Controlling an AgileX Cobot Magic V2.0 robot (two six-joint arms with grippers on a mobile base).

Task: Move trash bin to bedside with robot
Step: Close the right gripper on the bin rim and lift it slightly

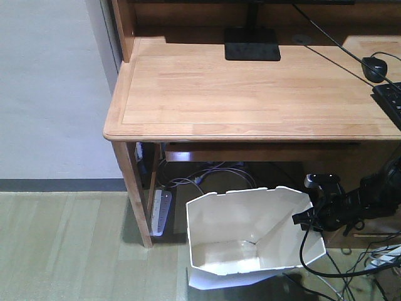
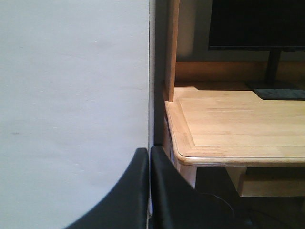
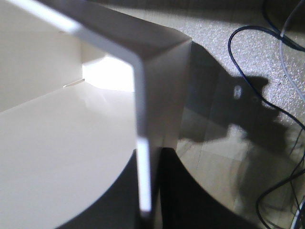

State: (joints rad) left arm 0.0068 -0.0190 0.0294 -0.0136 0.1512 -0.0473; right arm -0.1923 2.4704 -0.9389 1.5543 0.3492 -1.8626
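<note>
Here's the trash bin (image 1: pixel 250 222), white and faceted, down at floor level right at the front of the wooden desk (image 1: pixel 250 94), its mouth open to the front camera and nothing visible inside. No bed anywhere in these views, so by my reckoning the bin is at the starting end of its trip.

What looks done: the grasp. The right gripper (image 3: pixel 150 191) is at the bin's right-hand rim, and the wrist view shows the thin white wall running straight down between the jaws, one dark finger inside and one outside, closed against the plastic. Whether the bin has left the floor, I can't tell.

What's left, as I judge it: nearly everything. The bin has to come away from the desk, travel across the room with the base, and be set down beside the bed.

The left gripper (image 2: pixel 149 164) is idle, jaws pressed together with nothing in them, facing the pale wall and the desk's corner.

On the desk surface: a monitor stand (image 1: pixel 252 45), a mouse (image 1: pixel 374 68) and the edge of a keyboard (image 1: pixel 390 97). A power strip (image 1: pixel 160 212) lies underneath.

Writing? None readable, no brand or label on the bin, the monitor or the power strip.
</note>
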